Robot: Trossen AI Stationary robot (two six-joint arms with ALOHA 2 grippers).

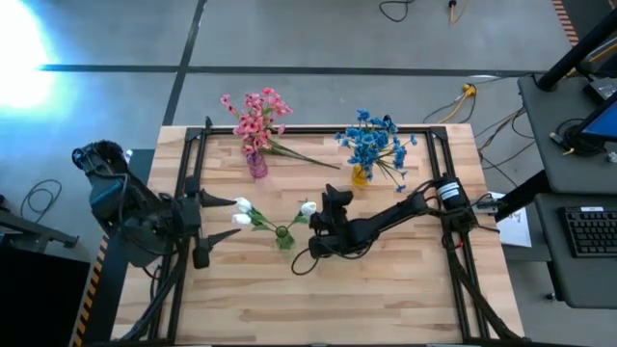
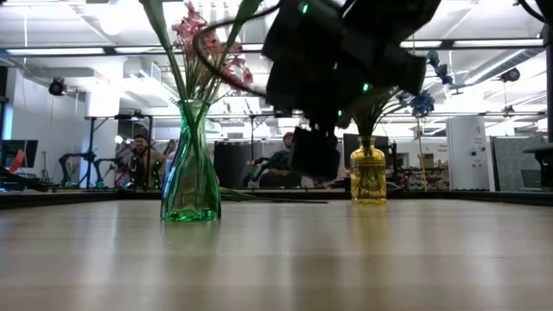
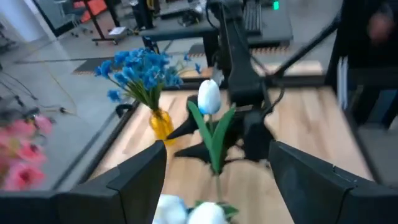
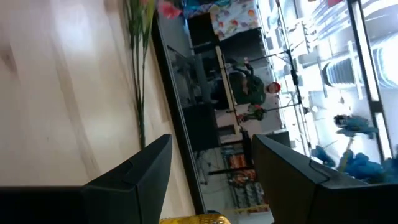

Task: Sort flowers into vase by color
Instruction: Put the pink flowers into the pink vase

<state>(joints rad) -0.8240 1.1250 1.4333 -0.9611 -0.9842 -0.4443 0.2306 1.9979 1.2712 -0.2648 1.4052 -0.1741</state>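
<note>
— Flowers are mostly looking sorted, aren't they? Pink blossoms (image 1: pixel 254 114) are standing in the pink vase (image 1: pixel 256 166), blue blossoms (image 1: pixel 371 142) in the yellow vase (image 1: pixel 360 175).

— And white tulips (image 1: pixel 243 212) are sitting in the green vase (image 1: pixel 284 237) mid-table. One pink sprig (image 1: pixel 304 156) is lying flat on the table (image 1: pixel 386 299) between the two far vases, though, so I'm judging that one is left.

— What are the arms doing?

— Left gripper (image 1: pixel 214 227) is hanging just beside the tulips, fingers spread wide, holding nothing. Right gripper (image 1: pixel 324 220) is hovering on the tulips' other side, fingers parted with nothing between them.
</note>
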